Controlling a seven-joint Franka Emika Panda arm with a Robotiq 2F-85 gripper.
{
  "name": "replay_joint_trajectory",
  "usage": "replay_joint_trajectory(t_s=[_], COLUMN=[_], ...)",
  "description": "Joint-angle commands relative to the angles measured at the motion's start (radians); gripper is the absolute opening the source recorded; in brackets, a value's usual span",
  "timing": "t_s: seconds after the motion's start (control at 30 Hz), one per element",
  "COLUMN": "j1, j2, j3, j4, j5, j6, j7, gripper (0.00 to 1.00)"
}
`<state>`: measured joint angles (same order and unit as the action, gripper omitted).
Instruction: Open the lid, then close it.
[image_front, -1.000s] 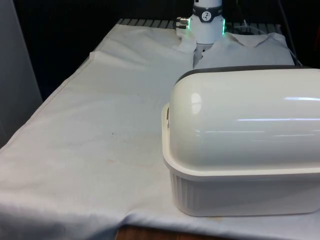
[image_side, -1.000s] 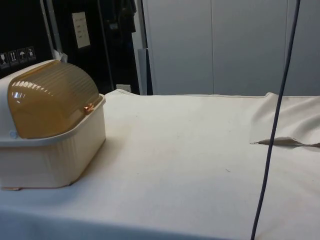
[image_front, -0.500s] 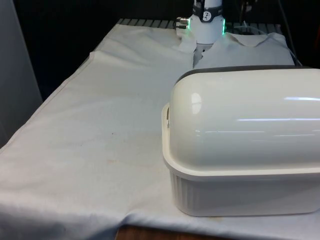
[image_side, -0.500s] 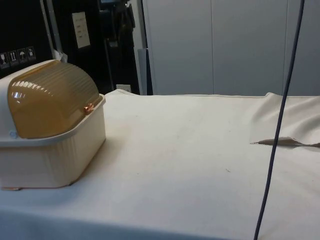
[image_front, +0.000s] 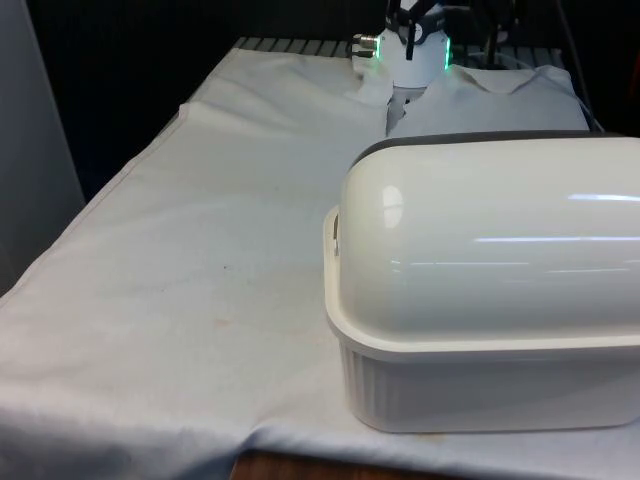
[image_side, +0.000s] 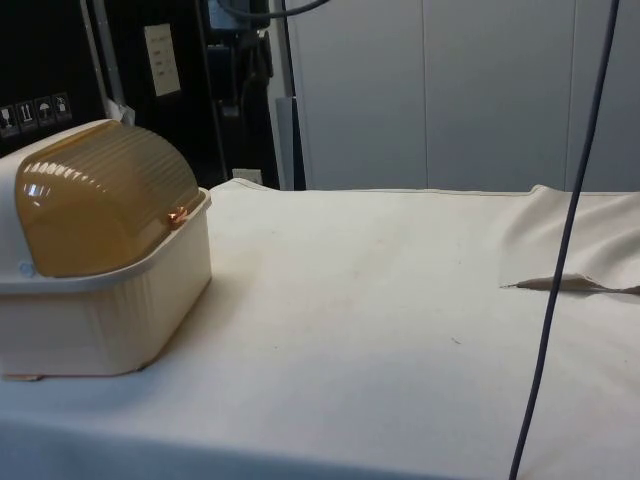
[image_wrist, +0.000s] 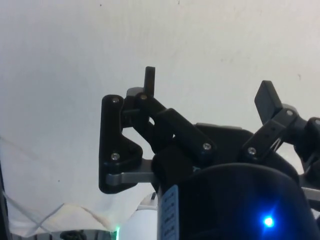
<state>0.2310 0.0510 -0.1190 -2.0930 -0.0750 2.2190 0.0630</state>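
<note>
Lid (image_side: 105, 195) sits closed on the bread box (image_front: 490, 370); our end effector (image_wrist: 207, 95), spread wide and empty, must first reach it.

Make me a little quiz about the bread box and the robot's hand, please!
1. True or false: the amber ribbed roll lid of the cream plastic bread box is shut.
2. The black two-finger gripper has its fingers: A open, B shut on the lid, C shut on the cloth.
3. Fill in: under the gripper lies only the white ____.

Key: 1 true; 2 A; 3 cloth.
</note>
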Motion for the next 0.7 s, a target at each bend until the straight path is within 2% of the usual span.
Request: replay_joint_trajectory(t_s=[0.0, 0.23, 0.27, 0.33, 0.5, 0.53, 0.57, 0.67], j1=[0.003, 0.002, 0.001, 0.001, 0.0, 0.0, -0.002, -0.002], j2=[-0.008, -0.017, -0.009, -0.02, -0.015, -0.013, -0.01, 0.0], j3=[0.001, 0.008, 0.008, 0.008, 0.005, 0.005, 0.003, 0.0], j4=[-0.01, -0.058, -0.045, -0.076, -0.096, -0.094, -0.105, -0.118], j5=[-0.01, -0.016, -0.007, -0.019, -0.017, -0.012, -0.015, -0.013], j6=[0.02, 0.105, 0.081, 0.139, 0.196, 0.185, 0.216, 0.246], j7=[0.01, 0.006, 0.0, 0.0, -0.02, -0.023, -0.03, -0.04], gripper=[1.0, 1.0, 1.0, 1.0, 1.0, 1.0, 1.0, 1.0])
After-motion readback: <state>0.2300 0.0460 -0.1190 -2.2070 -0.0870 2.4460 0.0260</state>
